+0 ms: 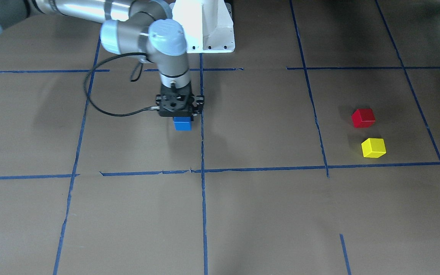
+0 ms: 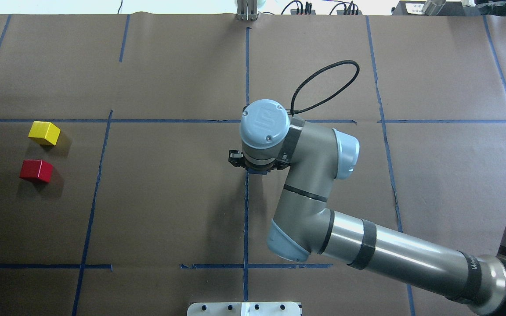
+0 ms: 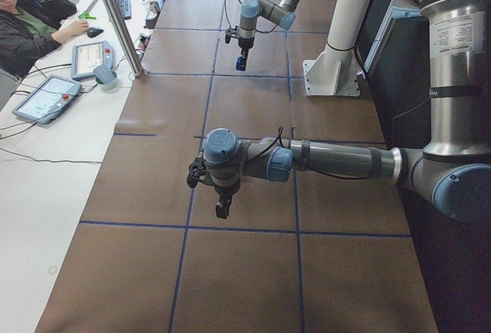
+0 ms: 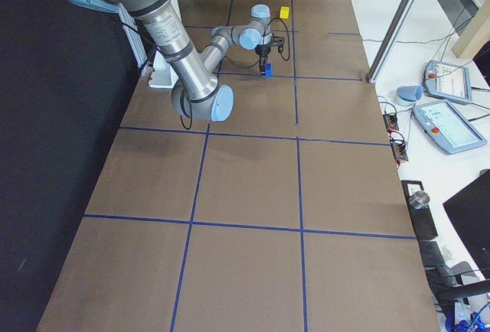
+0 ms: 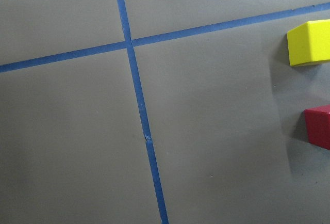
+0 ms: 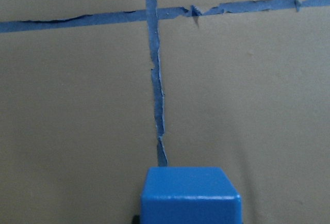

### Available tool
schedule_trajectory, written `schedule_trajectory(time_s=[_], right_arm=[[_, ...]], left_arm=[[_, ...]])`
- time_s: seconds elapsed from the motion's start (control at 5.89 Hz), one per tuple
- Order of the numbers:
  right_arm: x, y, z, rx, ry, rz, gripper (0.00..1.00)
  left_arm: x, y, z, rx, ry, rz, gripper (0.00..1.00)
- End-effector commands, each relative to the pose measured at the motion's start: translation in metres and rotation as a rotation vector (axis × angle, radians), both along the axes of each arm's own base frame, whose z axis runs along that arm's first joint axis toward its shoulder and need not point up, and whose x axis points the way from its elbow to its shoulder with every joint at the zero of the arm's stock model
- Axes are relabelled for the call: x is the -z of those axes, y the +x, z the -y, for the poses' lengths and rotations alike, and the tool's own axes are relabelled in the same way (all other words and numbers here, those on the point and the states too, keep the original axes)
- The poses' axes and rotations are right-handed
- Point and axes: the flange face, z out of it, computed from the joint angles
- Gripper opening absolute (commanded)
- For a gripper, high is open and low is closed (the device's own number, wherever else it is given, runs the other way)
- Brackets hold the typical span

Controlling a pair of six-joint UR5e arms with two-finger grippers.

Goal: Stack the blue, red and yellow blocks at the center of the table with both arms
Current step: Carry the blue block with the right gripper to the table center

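Note:
My right gripper (image 1: 183, 117) is shut on the blue block (image 1: 183, 123), low over the table just beside the central tape line. The block fills the bottom of the right wrist view (image 6: 191, 194). The red block (image 1: 363, 117) and the yellow block (image 1: 373, 148) lie side by side, apart, on my left side of the table; they also show in the overhead view, red (image 2: 36, 170) and yellow (image 2: 44, 133). The left wrist view catches both at its right edge. My left gripper (image 3: 221, 210) hangs above the table near them; I cannot tell if it is open.
Blue tape lines (image 1: 203, 168) grid the brown table. The white robot base (image 1: 204, 26) stands at the table's robot-side edge. An operator (image 3: 23, 26), tablets and a metal post (image 3: 115, 18) are at a side table beyond the far long edge.

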Motion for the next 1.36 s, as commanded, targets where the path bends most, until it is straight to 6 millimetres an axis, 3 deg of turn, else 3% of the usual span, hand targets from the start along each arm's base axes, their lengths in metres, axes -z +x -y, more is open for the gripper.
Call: schedule_trajectory(time_s=[0.0, 0.17, 0.51, 0.85, 1.02, 1.19], right_arm=[[0.000, -0.011, -0.001, 0.006, -0.002, -0.007, 0.15], [0.003, -0.011, -0.001, 0.006, 0.010, 0.018, 0.37], [-0.002, -0.020, -0.002, 0.012, 0.019, 0.034, 0.98], [0.004, -0.017, -0.002, 0.021, 0.036, 0.056, 0.99], [0.025, 0.010, 0.011, 0.002, 0.044, 0.098, 0.99], [0.033, 0.043, 0.031, 0.011, 0.047, 0.081, 0.99]], left_arm=[[0.000, 0.000, -0.001, -0.001, 0.000, -0.001, 1.00], [0.000, 0.000, -0.001, -0.001, 0.000, -0.001, 1.00], [0.000, 0.000, -0.001, -0.001, 0.000, -0.001, 1.00], [0.002, 0.000, 0.000, -0.003, 0.006, 0.002, 1.00], [0.004, 0.000, 0.002, -0.003, 0.010, 0.001, 1.00], [0.015, 0.002, 0.012, -0.002, 0.035, -0.003, 1.00]])
